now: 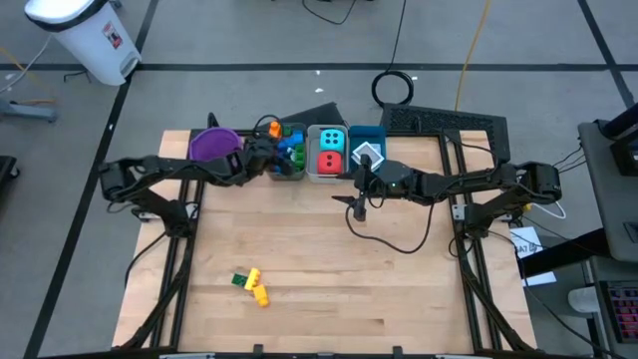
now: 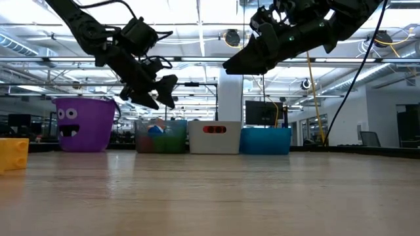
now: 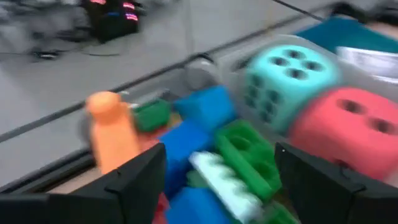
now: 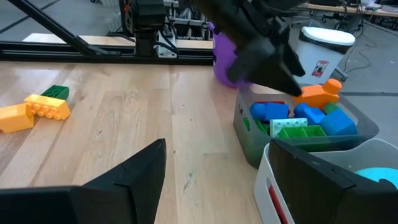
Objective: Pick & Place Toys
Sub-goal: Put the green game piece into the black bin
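Left gripper (image 1: 267,152), jaws spread, hovers over the grey bin (image 1: 288,172) (drop step); next, fetch the yellow bricks (image 1: 255,285) at eight o'clock on the desk (image 1: 399,289).

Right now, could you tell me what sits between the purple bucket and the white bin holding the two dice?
The grey bin of plastic bricks sits between the purple bucket and the white bin, clearest in the high view.

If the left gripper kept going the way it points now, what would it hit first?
Probably the bricks piled in the grey bin: the left gripper hangs open right above them, with nothing between its fingers. Depth is unclear.
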Robot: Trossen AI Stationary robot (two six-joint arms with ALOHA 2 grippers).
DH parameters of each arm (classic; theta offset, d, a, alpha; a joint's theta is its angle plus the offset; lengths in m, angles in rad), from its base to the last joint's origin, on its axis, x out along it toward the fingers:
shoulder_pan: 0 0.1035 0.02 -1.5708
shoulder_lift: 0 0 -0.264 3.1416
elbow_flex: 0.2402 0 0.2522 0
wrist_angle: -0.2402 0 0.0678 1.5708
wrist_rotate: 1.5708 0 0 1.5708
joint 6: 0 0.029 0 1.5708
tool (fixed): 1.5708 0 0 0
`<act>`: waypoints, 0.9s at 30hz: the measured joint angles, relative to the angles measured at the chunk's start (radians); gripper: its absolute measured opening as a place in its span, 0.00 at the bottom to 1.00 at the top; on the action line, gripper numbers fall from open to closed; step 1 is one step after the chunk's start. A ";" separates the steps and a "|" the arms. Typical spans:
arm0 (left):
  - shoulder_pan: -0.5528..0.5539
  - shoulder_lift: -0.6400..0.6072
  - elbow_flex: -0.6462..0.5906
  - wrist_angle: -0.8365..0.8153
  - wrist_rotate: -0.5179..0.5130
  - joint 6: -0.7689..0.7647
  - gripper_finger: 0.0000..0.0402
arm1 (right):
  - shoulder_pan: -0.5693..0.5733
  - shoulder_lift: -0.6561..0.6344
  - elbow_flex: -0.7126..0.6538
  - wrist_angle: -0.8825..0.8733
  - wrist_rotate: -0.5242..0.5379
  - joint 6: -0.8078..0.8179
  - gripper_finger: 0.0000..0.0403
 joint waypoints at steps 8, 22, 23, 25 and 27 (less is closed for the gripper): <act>-0.058 -0.181 0.001 -0.139 0.224 -0.099 0.84 | 0.000 0.000 0.000 -0.009 0.000 0.000 0.64; -0.518 -0.250 0.000 -0.349 0.247 -0.243 0.84 | 0.000 0.000 0.000 -0.015 -0.002 0.024 0.64; -0.564 -0.250 0.000 -0.384 0.248 -0.265 0.84 | 0.000 0.000 0.000 -0.015 -0.002 0.023 0.64; -0.655 -0.248 0.000 -0.473 0.263 -0.330 0.84 | 0.000 0.000 0.000 -0.015 -0.002 0.023 0.64; -0.749 -0.234 0.000 -0.562 0.296 -0.410 0.84 | 0.000 0.000 0.000 -0.015 -0.002 0.023 0.64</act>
